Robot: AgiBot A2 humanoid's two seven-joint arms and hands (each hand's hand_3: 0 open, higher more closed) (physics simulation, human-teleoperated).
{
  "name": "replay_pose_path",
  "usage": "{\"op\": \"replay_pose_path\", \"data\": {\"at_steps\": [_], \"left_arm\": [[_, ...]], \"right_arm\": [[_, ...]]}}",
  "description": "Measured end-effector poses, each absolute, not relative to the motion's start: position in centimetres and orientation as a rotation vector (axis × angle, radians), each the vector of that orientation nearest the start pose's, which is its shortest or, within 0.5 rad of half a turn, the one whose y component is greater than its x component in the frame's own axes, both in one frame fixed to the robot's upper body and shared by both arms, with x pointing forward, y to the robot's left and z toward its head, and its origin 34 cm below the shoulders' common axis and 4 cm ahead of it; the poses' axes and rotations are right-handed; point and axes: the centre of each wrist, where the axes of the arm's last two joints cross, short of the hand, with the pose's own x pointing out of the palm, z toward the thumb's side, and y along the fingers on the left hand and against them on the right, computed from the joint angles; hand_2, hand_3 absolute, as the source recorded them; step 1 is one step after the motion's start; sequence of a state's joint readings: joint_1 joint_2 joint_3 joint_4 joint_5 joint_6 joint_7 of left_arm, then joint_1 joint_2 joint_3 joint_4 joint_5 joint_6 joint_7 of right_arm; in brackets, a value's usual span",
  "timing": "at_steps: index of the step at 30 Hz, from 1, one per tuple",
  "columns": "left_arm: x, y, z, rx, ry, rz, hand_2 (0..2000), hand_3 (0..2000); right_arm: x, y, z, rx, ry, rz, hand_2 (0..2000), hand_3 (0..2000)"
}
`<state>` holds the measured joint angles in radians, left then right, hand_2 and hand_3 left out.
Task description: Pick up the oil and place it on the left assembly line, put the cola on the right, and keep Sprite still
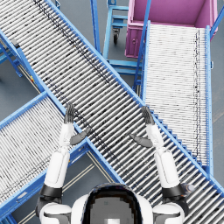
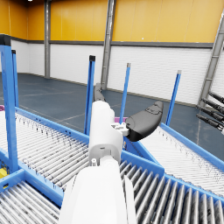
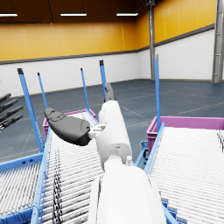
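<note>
Closest in, two white arms, one on each side. At the end of the left one, the left hand (image 1: 72, 127): dark, fingers spread apart, thumb out to the side, nothing in it. Hangs over the blue rail (image 1: 94, 148) at the near edge of the middle belt (image 1: 109, 100). On the other side, the right hand (image 1: 148, 129): fingers apart, thumb pointing in, holds nothing, up over the gray rollers of that middle belt. Well apart from the left hand.

In the left wrist view, the left hand (image 2: 131, 124) wide open, up above the rollers. In the right wrist view, the right hand (image 3: 87, 127), open too.

Next out, the left belt (image 1: 26, 135), off to the left side, and the right belt (image 1: 175, 78), running straight away on the right. Blue edges on all three. Past the far end of the right belt, a pink bin (image 1: 175, 11), with a blue cart (image 1: 118, 19) just beside it on the gray floor (image 1: 74, 13). Farthest off in the wrist views, thin blue posts (image 2: 89, 92), then a wall (image 2: 153, 65), white low down and yellow up high.

Cannot tell where the oil, the cola or the Sprite is: not seen clearly in any view.
</note>
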<state>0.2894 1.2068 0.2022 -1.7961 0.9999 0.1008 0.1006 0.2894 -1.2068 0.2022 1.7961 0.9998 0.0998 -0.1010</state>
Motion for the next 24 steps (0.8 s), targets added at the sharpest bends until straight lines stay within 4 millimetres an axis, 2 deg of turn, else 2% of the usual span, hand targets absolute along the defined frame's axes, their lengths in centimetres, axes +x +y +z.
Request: {"op": "replay_pose_path", "data": {"at_steps": [24], "left_arm": [[25.45, 20.07, 22.86, 0.074, -0.388, -1.777, 0, 0]], "right_arm": [[25.45, -20.07, 22.86, -0.134, -0.376, 1.971, 0, 0]]}}
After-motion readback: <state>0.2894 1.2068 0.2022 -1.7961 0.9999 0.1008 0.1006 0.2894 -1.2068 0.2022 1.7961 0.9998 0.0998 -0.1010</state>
